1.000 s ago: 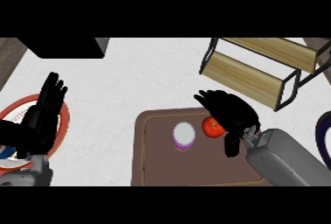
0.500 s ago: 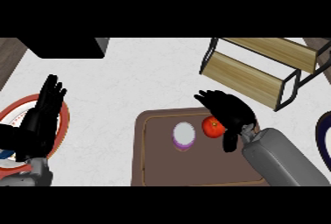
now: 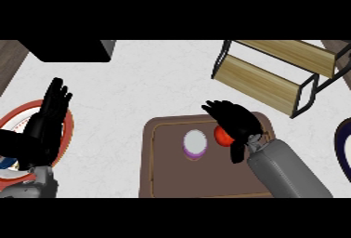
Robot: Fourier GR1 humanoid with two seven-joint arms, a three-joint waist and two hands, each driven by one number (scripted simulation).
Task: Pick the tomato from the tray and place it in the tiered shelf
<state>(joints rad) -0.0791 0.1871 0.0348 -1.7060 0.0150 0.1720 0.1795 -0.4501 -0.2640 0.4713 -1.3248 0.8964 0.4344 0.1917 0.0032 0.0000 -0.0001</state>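
The red tomato lies on the brown tray, near its upper right part. My right hand is on top of it, fingers outstretched over it and hiding most of it; only its left side shows. The tiered shelf, black frame with two wooden boards, stands at the upper right, beyond the tray. At the left edge my left hand rests open with fingers up, over a red-rimmed plate.
A white and purple round object lies on the tray left of the tomato. A red-rimmed plate sits at far left. A black block is at the top left, and a dark blue rim at the right edge.
My right hand has moved left over the tomato, covering more of it. The left hand has barely moved.
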